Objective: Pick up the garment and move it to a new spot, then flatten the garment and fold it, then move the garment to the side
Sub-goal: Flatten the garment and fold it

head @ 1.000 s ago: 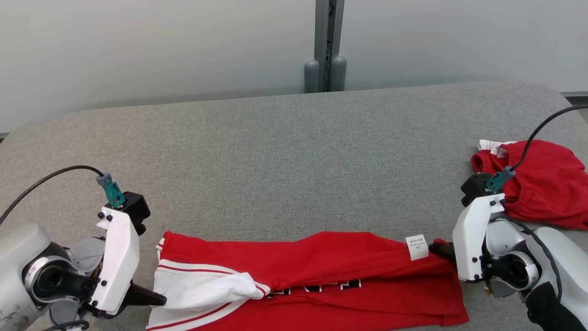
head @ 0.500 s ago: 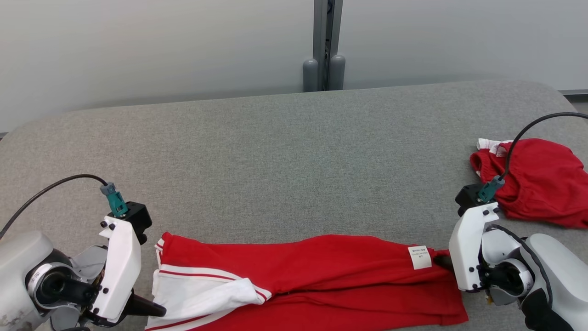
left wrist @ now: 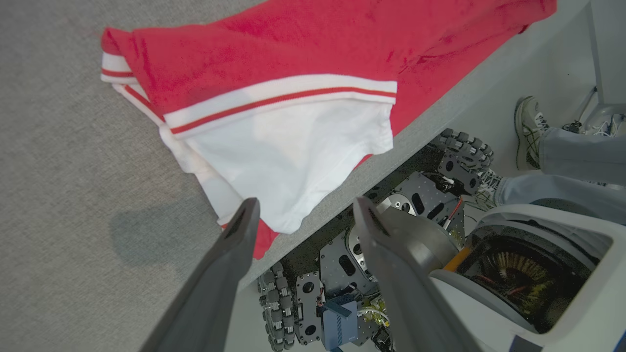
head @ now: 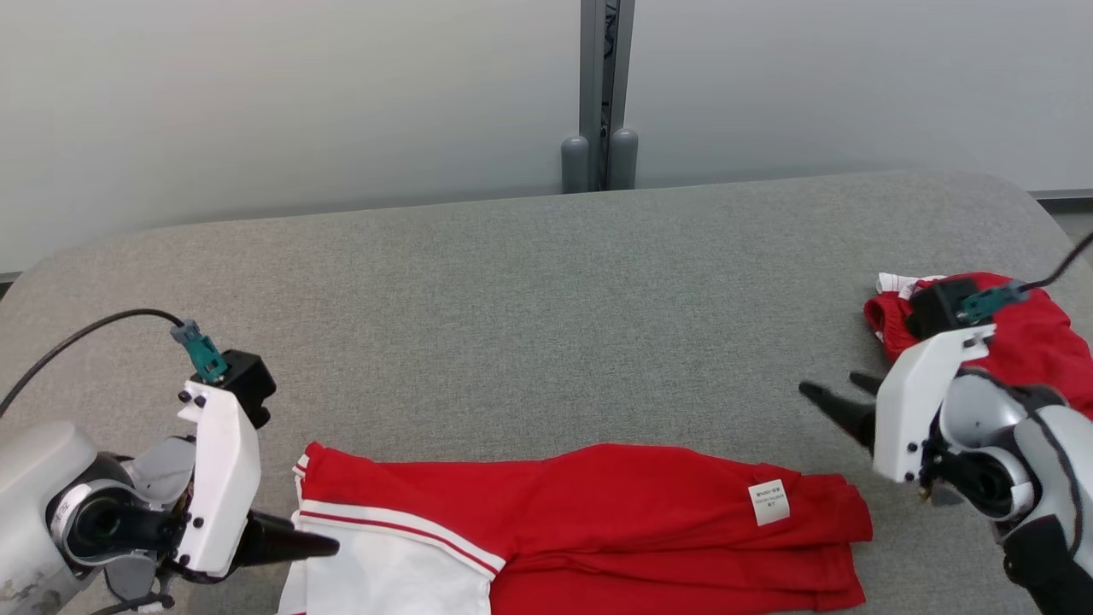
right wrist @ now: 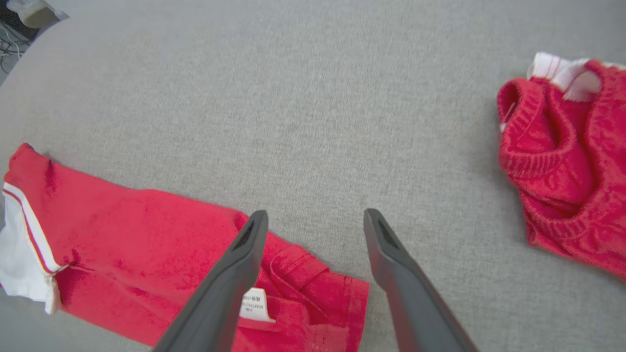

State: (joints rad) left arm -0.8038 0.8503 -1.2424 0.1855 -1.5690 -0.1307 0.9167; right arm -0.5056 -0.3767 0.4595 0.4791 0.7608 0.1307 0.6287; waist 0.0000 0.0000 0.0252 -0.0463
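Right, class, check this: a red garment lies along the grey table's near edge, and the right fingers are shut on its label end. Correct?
Not quite. The right fingers are open and grip nothing, held off the garment near its label end; the right wrist view shows them spread apart. The garment does lie along the table's near edge.

Grey cloth-covered table (head: 546, 282), rounded corners. We count two things lying on it.

At 6 o'clock in the head view is the garment (head: 598, 504), red and folded into a long band along the near edge. Its white sleeve (head: 384, 572) at the 9 o'clock end overhangs that edge. A white label (head: 768, 502) sits near the 3 o'clock end.

At 3 o'clock, well apart, is a crumpled red heap (head: 1050, 333).
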